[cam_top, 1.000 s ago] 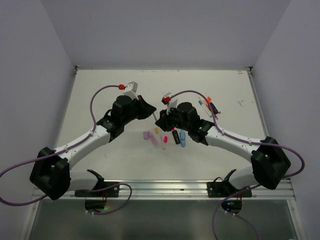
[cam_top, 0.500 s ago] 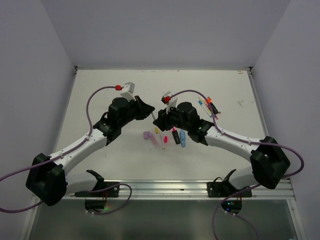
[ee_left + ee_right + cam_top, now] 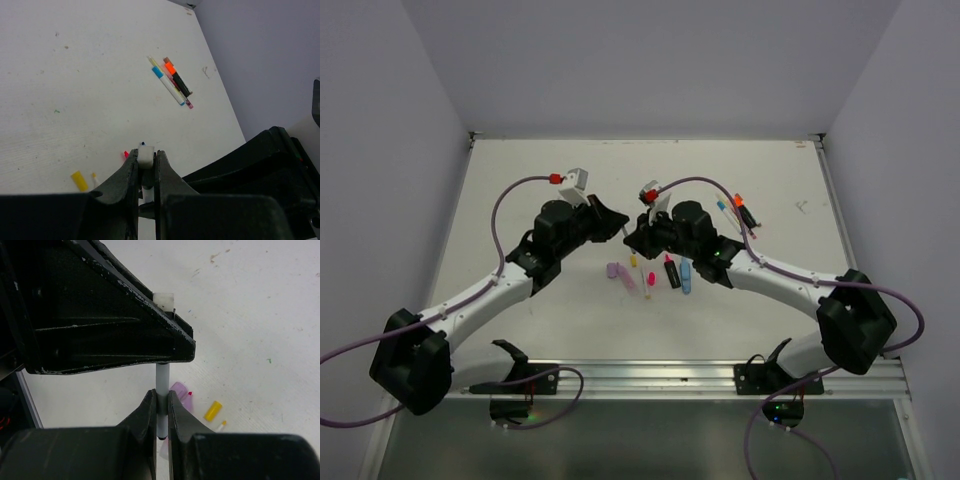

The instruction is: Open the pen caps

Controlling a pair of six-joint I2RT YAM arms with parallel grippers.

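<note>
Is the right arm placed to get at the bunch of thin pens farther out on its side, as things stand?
Probably not yet: the right gripper is shut on a white pen that the left gripper also clamps. The bunch of thin pens itself lies close by, in the open.

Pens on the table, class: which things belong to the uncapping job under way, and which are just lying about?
In the job:
- white pen
- left hand and right hand, both shut on it

Lying about:
- yellow cap
- lilac highlighter
- blue highlighter
- far bunch of pens, with blue and orange caps
</note>
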